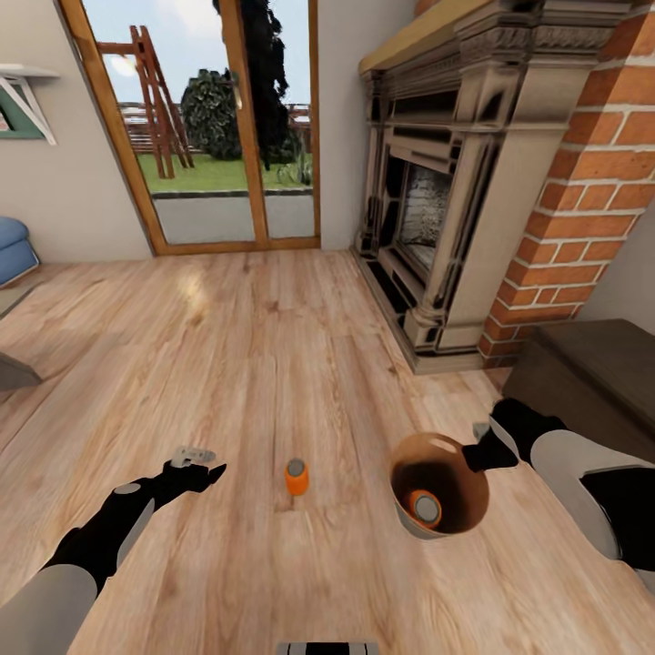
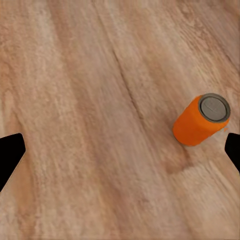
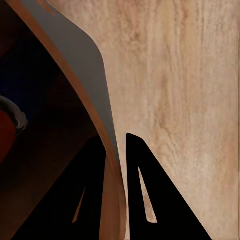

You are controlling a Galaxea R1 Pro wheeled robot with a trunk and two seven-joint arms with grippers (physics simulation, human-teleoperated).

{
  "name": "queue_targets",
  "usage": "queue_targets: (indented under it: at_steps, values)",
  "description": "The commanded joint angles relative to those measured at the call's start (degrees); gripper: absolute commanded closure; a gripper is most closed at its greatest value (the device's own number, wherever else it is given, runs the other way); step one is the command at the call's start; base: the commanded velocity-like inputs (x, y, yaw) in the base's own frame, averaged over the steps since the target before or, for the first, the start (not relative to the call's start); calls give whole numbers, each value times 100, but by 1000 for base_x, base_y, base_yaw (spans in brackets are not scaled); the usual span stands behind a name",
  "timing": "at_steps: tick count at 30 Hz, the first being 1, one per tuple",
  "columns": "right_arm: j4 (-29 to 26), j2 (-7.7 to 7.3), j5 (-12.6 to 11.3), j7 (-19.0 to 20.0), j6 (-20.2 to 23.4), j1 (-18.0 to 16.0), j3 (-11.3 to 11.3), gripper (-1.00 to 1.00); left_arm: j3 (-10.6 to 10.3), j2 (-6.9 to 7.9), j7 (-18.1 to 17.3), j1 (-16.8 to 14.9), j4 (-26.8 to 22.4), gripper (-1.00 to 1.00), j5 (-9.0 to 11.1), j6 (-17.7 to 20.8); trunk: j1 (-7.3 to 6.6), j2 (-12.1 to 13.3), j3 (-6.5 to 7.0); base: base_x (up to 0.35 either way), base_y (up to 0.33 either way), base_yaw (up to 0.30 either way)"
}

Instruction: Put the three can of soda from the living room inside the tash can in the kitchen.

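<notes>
An orange soda can (image 1: pixel 297 477) stands upright on the light wood floor of the living room, a short way to the right of my left gripper (image 1: pixel 207 462), which is open and holds nothing. The left wrist view has the same can (image 2: pixel 200 120) near one fingertip (image 2: pixel 232 150) and apart from it. My right gripper (image 1: pixel 478 455) is shut on the rim of the trash can (image 1: pixel 459 473) and holds it above the floor. A second orange can (image 1: pixel 424 508) lies inside it. In the right wrist view the fingers (image 3: pixel 145 190) pinch the bin wall (image 3: pixel 75 65). The dark blue can shows dimly inside the bin.
A brick fireplace (image 1: pixel 437 209) stands ahead on the right, with a dark wooden chest (image 1: pixel 591 373) close to my right arm. Wood-framed glass doors (image 1: pixel 227 127) are straight ahead. A blue sofa (image 1: pixel 14 246) and a grey table corner (image 1: pixel 14 368) sit at the left edge.
</notes>
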Motion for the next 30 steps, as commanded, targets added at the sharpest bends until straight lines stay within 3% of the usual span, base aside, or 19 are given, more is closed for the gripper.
queue_targets:
  at_steps: [1,18,30]
  values:
    - [0,1,-64,40,10,-2,-39,100,-2,0,1,0,1,-100,-2,0,0,0,1,306,-1,-1]
    - [0,-43,-56,40,10,-2,-57,100,-33,-1,3,2,2,-100,-65,80,0,0,1,304,-51,0]
    - [2,-37,-60,46,10,-1,-45,100,-36,-1,-11,0,2,-100,-56,83,0,0,1,76,-242,0]
